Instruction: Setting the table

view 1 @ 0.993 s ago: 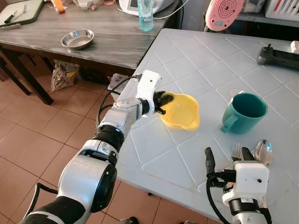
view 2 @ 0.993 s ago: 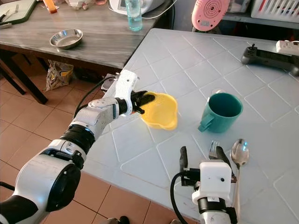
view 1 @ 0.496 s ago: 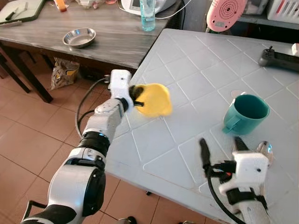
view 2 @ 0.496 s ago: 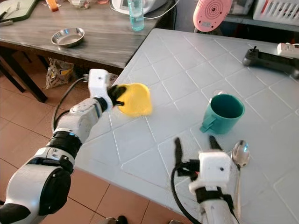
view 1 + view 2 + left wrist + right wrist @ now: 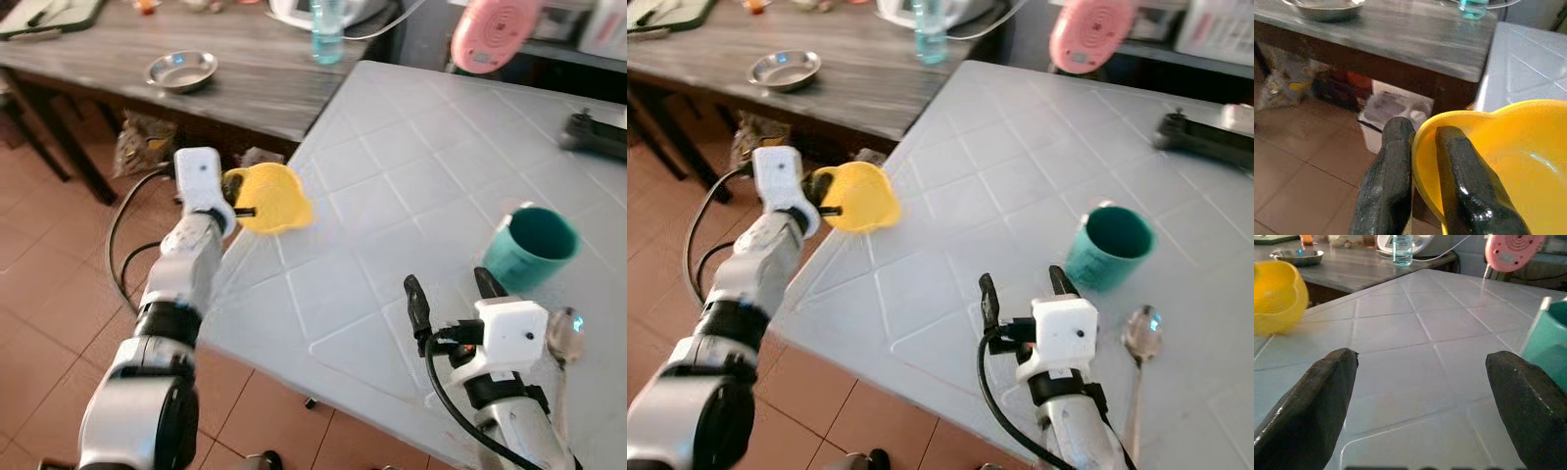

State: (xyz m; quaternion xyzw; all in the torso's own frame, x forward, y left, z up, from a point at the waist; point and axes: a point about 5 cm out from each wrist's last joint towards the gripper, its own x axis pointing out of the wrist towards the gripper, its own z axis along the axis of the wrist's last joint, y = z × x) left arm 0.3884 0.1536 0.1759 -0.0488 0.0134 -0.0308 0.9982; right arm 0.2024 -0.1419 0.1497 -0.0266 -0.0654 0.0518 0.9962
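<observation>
One yellow bowl [image 5: 269, 194] in left end effector [image 5: 235, 195]; one teal mug [image 5: 530, 247]

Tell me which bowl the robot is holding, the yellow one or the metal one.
The yellow bowl: the left gripper pinches its rim. The metal bowl sits on the wooden table.

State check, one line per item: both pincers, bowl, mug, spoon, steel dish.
Left pincer: shut on the bowl's rim.
Bowl: yellow, held off the white table at its edge, tilted.
Right pincer: open, holding nothing, above the table.
Mug: teal, upright on the table.
Spoon: lying flat by the mug.
Steel dish: upright on the wooden table.
</observation>
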